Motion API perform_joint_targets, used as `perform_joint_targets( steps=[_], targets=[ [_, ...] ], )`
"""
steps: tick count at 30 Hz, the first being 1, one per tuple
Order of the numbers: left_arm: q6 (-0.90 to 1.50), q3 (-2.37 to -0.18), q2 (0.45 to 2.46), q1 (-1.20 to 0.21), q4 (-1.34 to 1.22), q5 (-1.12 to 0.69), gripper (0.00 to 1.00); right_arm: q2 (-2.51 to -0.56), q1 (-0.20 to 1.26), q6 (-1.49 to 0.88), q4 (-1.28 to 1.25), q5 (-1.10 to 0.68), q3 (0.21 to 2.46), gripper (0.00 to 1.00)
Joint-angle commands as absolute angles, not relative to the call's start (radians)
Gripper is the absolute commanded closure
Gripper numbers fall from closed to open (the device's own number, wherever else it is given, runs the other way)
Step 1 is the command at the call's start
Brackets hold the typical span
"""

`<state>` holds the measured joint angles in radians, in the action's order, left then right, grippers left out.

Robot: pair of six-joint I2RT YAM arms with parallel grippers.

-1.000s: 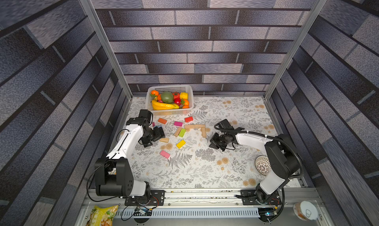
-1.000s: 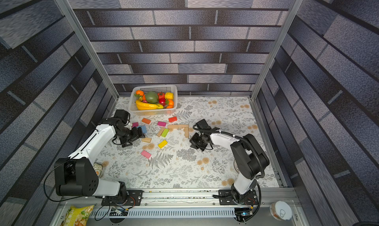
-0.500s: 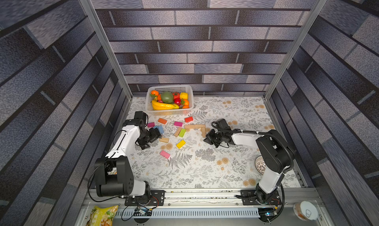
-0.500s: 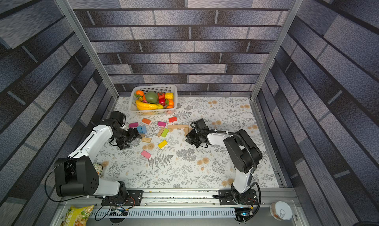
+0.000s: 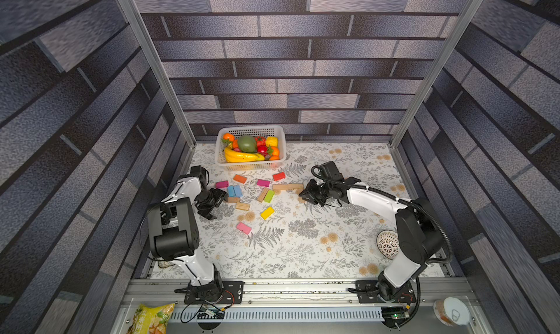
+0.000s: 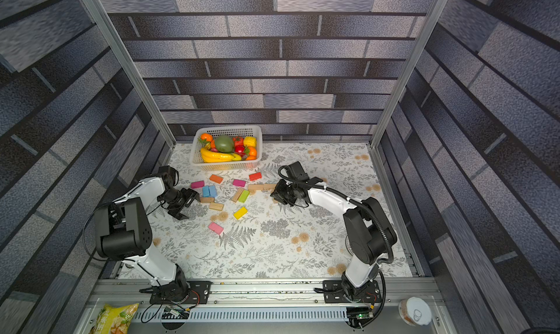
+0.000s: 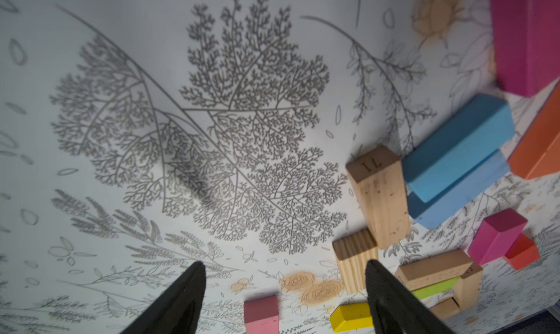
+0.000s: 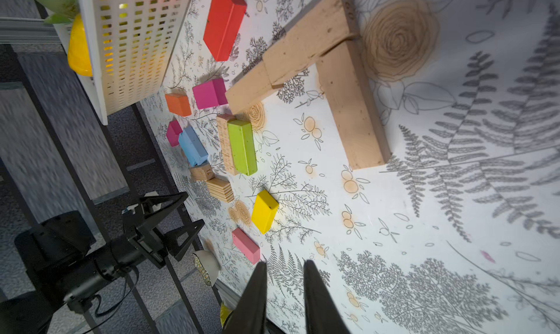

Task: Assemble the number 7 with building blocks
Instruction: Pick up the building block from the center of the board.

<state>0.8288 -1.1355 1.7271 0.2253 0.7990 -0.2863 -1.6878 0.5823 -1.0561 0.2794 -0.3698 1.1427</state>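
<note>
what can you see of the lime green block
The lime green painted wooden block is a small rectangular bar with crisp edges and an even matte coat. It lies on the floral tablecloth, one long side pressed against a plain tan wood block of similar length. In both top views the pair sits at a slant. Nothing else touches it, and it looks undamaged.

White basket of toy fruit sits on floral tablecloth.

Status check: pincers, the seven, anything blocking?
Left pincer open, empty. Right pincer barely open, empty. Seven: two-block tan bar, one-block stem. Loose blocks beyond the bar's end, none near the stem.
</note>
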Motion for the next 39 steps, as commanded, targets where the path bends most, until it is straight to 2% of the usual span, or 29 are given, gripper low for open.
perform_joint_targets(
  steps=[1,10,15,25,30,33,39],
  targets=[
    [0.902,-1.216,1.784,0.204,0.805,-0.257,0.16,-1.662,0.586,-0.999,0.372,-0.340,1.164,0.76],
    [0.939,-1.281,1.902,0.168,0.807,-0.244,0.16,-1.656,0.553,-0.960,0.408,-0.341,1.179,0.75],
    [0.940,-1.274,1.908,0.167,0.813,-0.230,0.20,-1.657,0.531,-0.958,0.407,-0.348,1.174,0.75],
    [0.946,-1.191,1.881,0.161,0.785,-0.230,0.39,-1.669,0.512,-0.954,0.405,-0.357,1.172,0.75],
    [0.949,-1.166,1.883,0.170,0.767,-0.234,0.38,-1.662,0.511,-0.954,0.401,-0.359,1.164,0.75],
    [0.960,-1.181,1.895,0.166,0.767,-0.241,0.24,-1.654,0.510,-0.947,0.414,-0.352,1.166,0.75],
    [0.961,-1.204,1.901,0.157,0.792,-0.238,0.20,-1.655,0.507,-0.951,0.409,-0.356,1.155,0.75]
  ],
)
